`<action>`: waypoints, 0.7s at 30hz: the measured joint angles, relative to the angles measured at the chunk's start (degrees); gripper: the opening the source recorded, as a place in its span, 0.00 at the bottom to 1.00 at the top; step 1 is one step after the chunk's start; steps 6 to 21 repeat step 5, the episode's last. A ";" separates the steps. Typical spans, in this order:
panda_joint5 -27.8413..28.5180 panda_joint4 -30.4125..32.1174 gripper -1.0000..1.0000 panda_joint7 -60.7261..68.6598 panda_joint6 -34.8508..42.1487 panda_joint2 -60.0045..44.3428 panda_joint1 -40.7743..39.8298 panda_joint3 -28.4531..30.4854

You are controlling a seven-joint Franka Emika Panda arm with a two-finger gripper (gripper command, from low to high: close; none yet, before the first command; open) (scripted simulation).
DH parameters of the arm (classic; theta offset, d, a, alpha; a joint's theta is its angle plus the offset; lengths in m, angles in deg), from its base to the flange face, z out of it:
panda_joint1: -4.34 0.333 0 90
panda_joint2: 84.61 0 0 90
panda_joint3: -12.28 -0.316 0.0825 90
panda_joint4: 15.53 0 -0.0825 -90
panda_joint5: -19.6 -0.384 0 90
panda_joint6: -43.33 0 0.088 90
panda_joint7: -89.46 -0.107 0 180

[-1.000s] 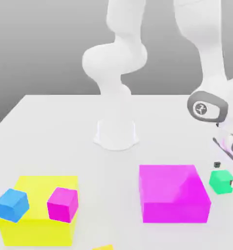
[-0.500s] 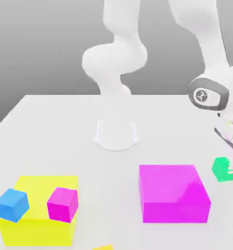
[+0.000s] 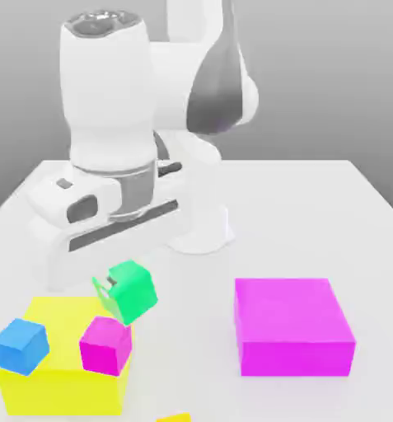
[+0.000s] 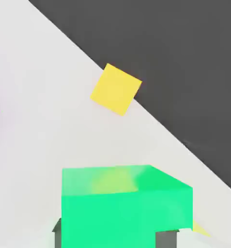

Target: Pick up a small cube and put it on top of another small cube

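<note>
The small green cube (image 3: 130, 292) hangs tilted in the air with my gripper (image 3: 125, 290) shut on it. It is just above and slightly to the exterior view's right of the small magenta cube (image 3: 105, 344), which rests on the yellow block (image 3: 61, 383). No gap shows between the two cubes. In the hand view the green cube (image 4: 122, 206) sits between my dark fingertips (image 4: 63, 231).
A small blue cube (image 3: 21, 344) sits on the yellow block beside the magenta one. A large flat magenta block (image 3: 292, 325) lies at the exterior view's right. A small yellow piece (image 4: 116, 89) lies near the table edge. The arm's white base (image 3: 198, 227) stands behind.
My gripper lifted the green cube from beside the large magenta block and carried it across to the exterior view's left, over the small magenta cube. The wrist has turned.
</note>
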 joint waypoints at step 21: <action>-1.35 1.34 1.00 1.03 -5.46 -4.25 0.21 0.14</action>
